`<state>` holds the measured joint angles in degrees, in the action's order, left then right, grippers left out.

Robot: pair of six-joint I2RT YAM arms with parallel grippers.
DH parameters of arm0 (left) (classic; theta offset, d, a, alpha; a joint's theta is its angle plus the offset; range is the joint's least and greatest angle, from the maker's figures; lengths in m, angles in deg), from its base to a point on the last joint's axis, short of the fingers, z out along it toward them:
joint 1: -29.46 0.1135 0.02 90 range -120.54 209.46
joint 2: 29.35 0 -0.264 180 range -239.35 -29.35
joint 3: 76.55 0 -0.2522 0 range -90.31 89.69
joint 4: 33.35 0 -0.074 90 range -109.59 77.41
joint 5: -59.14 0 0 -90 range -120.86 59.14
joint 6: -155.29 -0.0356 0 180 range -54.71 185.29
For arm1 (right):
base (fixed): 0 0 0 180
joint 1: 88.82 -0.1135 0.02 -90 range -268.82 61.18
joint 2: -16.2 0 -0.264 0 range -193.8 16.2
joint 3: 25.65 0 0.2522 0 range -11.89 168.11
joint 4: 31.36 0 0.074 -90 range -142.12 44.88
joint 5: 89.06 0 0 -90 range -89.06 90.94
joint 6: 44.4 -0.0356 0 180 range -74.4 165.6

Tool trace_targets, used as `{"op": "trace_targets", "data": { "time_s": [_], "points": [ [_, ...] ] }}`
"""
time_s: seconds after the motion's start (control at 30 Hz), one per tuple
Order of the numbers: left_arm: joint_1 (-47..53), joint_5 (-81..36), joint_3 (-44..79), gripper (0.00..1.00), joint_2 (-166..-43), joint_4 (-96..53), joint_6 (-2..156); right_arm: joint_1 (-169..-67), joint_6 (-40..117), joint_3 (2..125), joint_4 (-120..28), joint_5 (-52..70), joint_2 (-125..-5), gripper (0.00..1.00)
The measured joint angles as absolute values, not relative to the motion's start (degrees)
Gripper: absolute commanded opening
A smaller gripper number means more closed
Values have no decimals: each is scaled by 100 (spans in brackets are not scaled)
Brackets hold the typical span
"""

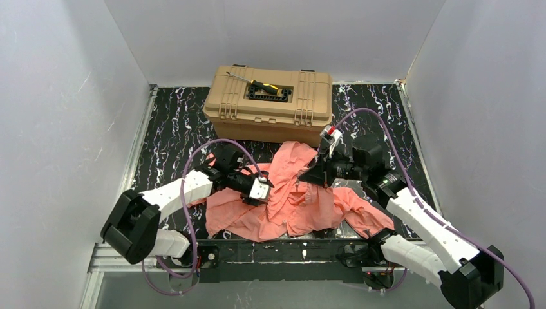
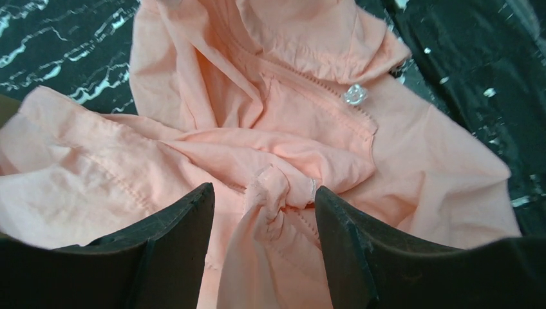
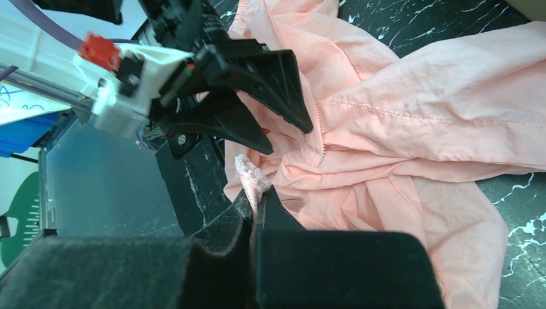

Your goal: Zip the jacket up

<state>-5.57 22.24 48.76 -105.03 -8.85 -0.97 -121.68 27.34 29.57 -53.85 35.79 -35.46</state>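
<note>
Your right gripper (image 3: pixel 256 203) pinched the thin, crumpled jacket (image 1: pixel 293 199); your left gripper (image 2: pixel 264 190) stood with jaws apart around its bunched fabric, a hard tan toolbox (image 1: pixel 270 100) behind.

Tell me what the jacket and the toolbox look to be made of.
The jacket: thin woven fabric, matte salmon-pink, maybe nylon or cotton; it crumples into sharp creases and shows stitched seams. The toolbox: likely moulded plastic, matte tan; ribbed lid, moulded latches.

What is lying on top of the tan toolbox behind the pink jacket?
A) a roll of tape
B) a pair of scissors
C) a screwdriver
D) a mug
C: a screwdriver with a yellow-and-black handle rests on the lid of the toolbox, behind the jacket.
</note>
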Motion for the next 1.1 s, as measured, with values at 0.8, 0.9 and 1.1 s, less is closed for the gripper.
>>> {"op": "trace_targets", "data": {
  "time_s": [0.8, 0.9, 1.1],
  "points": [
    [-666, 1195, 4990, 0, -11058, -1136, -795, -12002, 2603, 2954, -5138, 3966, -3675, 1],
    [-666, 1173, 4911, 0, -10612, -795, -729, -12000, 2594, 2954, -5061, 4069, -3725, 1],
    [-662, 1372, 4507, 0, -9102, -616, -475, -11996, 2435, 3042, -4913, 4478, -4092, 1]
  ]
}}
